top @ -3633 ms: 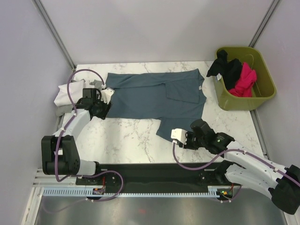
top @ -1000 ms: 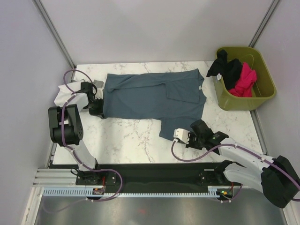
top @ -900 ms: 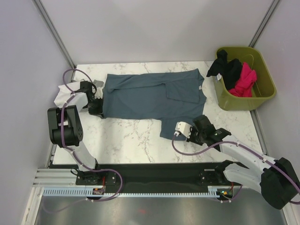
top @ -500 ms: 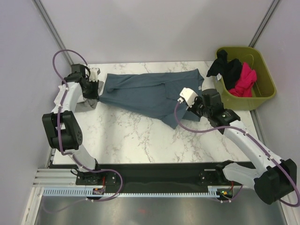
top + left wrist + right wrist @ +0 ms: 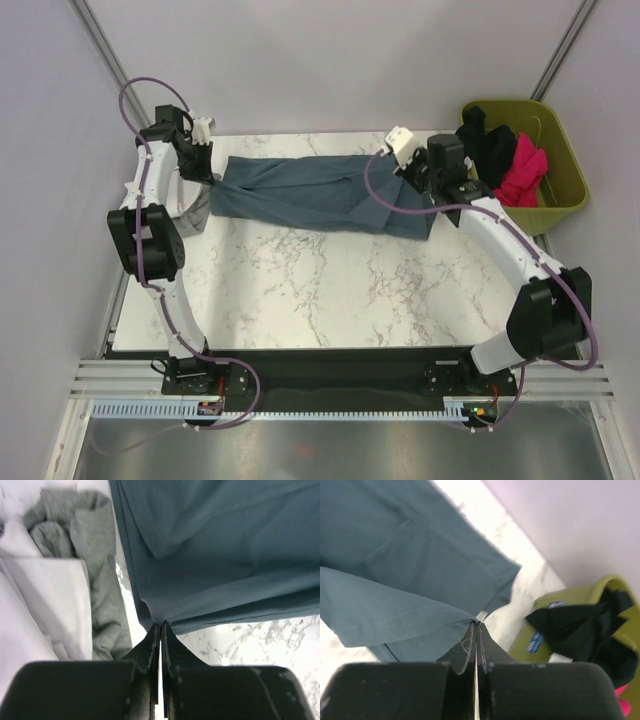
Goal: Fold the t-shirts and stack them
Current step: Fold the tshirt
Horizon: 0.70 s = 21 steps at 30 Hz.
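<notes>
left gripper (image 5: pixel 160 626) is clamping shut on the slate t-shirt (image 5: pixel 290 190) | right gripper (image 5: pixel 476 625) is gripping its other end | both are holding it doubled for folding

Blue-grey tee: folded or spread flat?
Folded over lengthwise: the blue-grey tee shows as a narrow doubled band, two layers at its edge, with left gripper and right gripper shut on its hem.

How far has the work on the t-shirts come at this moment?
Done: nothing is clearly finished. A white t-shirt lies at the far left beside crumpled grey cloth; folded or not, I cannot tell. In hand: the blue-grey t-shirt is doubled over lengthwise, with both arms' jaws shut on its edge. Left: its further folds, stacking, and the black t-shirt and pink t-shirt in the olive bin.
</notes>
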### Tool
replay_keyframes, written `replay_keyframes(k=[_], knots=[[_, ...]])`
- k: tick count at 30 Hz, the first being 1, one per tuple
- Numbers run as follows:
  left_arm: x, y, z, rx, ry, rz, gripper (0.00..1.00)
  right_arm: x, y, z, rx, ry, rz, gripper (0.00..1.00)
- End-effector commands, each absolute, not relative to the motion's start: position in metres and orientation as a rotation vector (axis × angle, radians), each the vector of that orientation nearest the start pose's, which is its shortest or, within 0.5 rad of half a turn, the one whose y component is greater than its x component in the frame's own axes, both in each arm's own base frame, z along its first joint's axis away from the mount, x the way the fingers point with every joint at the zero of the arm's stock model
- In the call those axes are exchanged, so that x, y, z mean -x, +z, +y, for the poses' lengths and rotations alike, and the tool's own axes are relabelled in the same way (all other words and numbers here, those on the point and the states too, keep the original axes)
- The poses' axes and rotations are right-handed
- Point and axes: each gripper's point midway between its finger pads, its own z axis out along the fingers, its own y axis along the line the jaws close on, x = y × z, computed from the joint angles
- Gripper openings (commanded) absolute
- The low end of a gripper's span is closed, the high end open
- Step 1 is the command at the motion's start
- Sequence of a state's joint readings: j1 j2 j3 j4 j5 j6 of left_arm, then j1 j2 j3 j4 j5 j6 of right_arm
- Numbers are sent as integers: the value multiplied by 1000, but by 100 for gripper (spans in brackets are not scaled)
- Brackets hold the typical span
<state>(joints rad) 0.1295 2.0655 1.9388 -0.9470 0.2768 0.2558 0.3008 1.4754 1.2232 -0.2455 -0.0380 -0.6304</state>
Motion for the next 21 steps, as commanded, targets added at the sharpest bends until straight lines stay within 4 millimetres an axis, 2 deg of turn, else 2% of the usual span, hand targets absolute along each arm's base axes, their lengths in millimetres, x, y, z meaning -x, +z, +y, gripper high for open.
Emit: replay_keyframes(k=[1, 2, 3, 4, 5, 6, 7, 8, 9, 10, 11, 13, 14, 15, 16, 17, 18, 19, 21], knots=[[-497, 155, 23, -261, -264, 2549, 2, -491, 254, 116, 864, -184, 1760, 0], [-505, 166, 23, -260, -265, 2525, 2, -506, 273, 119, 851, -189, 1720, 0], [-511, 151, 22, -256, -283, 2553, 2, -517, 272, 117, 846, -195, 1722, 0], [-516, 151, 20, -249, -289, 2551, 2, -539, 271, 120, 841, -196, 1721, 0], [-525, 163, 22, -253, -277, 2519, 2, -551, 270, 119, 833, -196, 1720, 0], [-531, 147, 21, -255, -277, 2546, 2, -562, 267, 120, 830, -196, 1721, 0], [-537, 145, 20, -263, -265, 2541, 2, -584, 260, 123, 828, -198, 1724, 0], [-545, 147, 21, -273, -244, 2522, 2, -595, 256, 124, 824, -197, 1724, 0], [-550, 132, 20, -294, -226, 2541, 2, -605, 251, 124, 822, -200, 1729, 0], [-554, 124, 22, -301, -213, 2544, 2, -625, 240, 128, 819, -198, 1735, 0], [-559, 120, 22, -304, -200, 2541, 2, -635, 233, 127, 813, -200, 1741, 0], [-574, 109, 28, -266, -159, 2516, 28, -658, 209, 127, 796, -220, 1769, 0], [-579, 106, 33, -236, -117, 2511, 41, -664, 202, 126, 778, -233, 1782, 9], [-587, 111, 38, -206, -81, 2483, 43, -672, 188, 117, 736, -285, 1816, 23], [-592, 129, 41, -182, -42, 2444, 44, -676, 204, 116, 668, -289, 1798, 34], [-593, 141, 45, -168, -19, 2423, 45, -678, 212, 112, 623, -303, 1796, 44], [-593, 156, 46, -158, -5, 2390, 46, -674, 237, 110, 574, -303, 1768, 48], [-589, 187, 46, -154, 2, 2339, 47, -669, 244, 109, 556, -286, 1768, 51], [-583, 206, 40, -156, -33, 2303, 47, -650, 262, 111, 517, -229, 1765, 58]])
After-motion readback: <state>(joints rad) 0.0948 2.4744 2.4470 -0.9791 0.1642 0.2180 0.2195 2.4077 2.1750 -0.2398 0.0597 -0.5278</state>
